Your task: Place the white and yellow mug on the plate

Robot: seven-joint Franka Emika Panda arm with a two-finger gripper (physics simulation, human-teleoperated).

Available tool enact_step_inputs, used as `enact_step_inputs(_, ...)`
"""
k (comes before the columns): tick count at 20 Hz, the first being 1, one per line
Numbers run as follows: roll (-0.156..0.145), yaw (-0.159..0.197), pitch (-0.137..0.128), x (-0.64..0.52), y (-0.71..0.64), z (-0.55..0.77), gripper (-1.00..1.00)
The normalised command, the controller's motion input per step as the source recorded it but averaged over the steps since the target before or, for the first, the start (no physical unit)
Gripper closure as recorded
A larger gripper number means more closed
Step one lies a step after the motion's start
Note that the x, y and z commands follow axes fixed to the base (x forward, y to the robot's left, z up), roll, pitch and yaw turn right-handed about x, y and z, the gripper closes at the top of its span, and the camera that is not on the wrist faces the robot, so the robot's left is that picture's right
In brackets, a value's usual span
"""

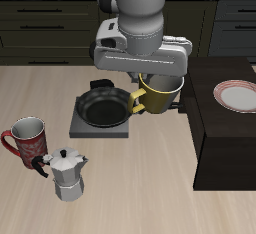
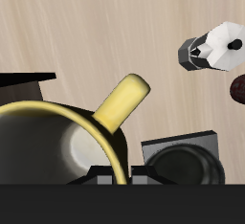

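The arm reaches down from the far side of the desk, its thick grey-white wrist upright over the middle of the scene. The tool (image 1: 161, 86) points straight down, closed on the rim of the white and yellow mug (image 1: 160, 96) (its fingertips show on either side of the rim), carrying it clear of the desk.

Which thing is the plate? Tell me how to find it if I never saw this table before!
Look for the dark raised block at one end of the wooden table. The plate lies flat on top of it, toward the back. It is round and white with a reddish-pink rim, unlike the black frying pan and the yellow mug beside it.
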Motion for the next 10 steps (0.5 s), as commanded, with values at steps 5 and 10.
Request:
enact_step_inputs(5, 0.017, 0.032, -0.086, -0.42, 0.12, 0.54, 1.0)
enact_step_inputs(10, 0.009, 0.037, -0.075, -0.41, 0.12, 0.48, 1.0)
